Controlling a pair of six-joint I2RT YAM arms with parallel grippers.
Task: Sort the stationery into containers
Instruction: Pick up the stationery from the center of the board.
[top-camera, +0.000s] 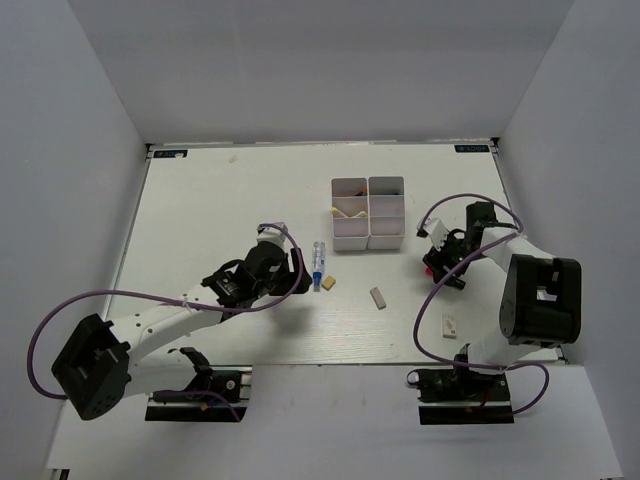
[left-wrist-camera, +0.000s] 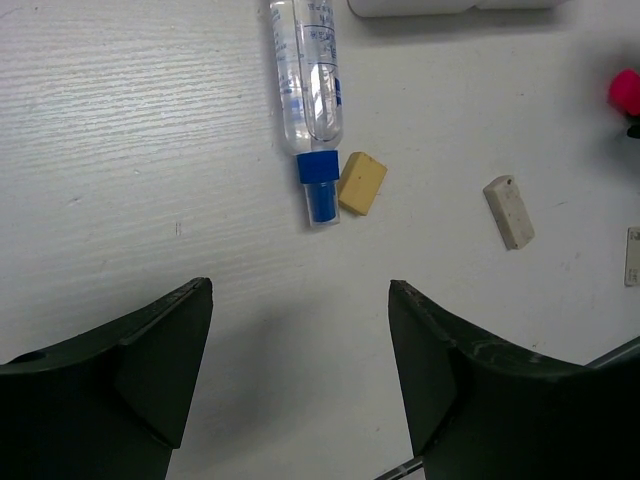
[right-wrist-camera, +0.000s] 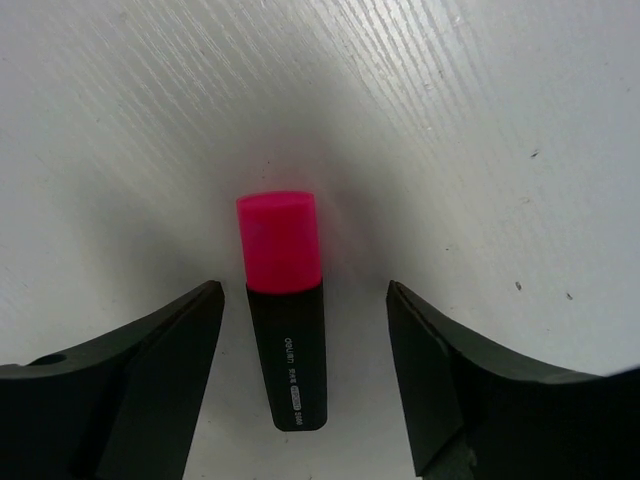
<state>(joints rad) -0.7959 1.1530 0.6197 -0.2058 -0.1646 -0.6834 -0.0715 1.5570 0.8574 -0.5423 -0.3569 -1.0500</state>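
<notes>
A: Which step is judged to be in hand?

B: On the table (top-camera: 200, 220), the organiser tray (top-camera: 350, 244) is seen at the far middle. The right gripper (right-wrist-camera: 302, 292) is held wide open astride the pink-and-black highlighter (right-wrist-camera: 283, 350), which lies flat on the table to the right of the tray. Neither finger is seen touching it, so nothing is gripped. A pick of that highlighter is judged to be at hand.

A: And the left gripper (left-wrist-camera: 300, 300)?

B: It is likewise spread wide and empty, and pointed at the blue-capped tube (left-wrist-camera: 310, 80) lying just before the tray. The tan eraser (left-wrist-camera: 361, 183) is found just beside the cap, the grey eraser (left-wrist-camera: 508, 211) apart to the right.

A: What is called for next?

B: The right jaws should be closed squarely across the barrel.

A: What is left unclear?

B: The tray's contents cannot be made out. The tube's far end is cut off in the left wrist view. From above, the highlighter is largely hidden.
</notes>
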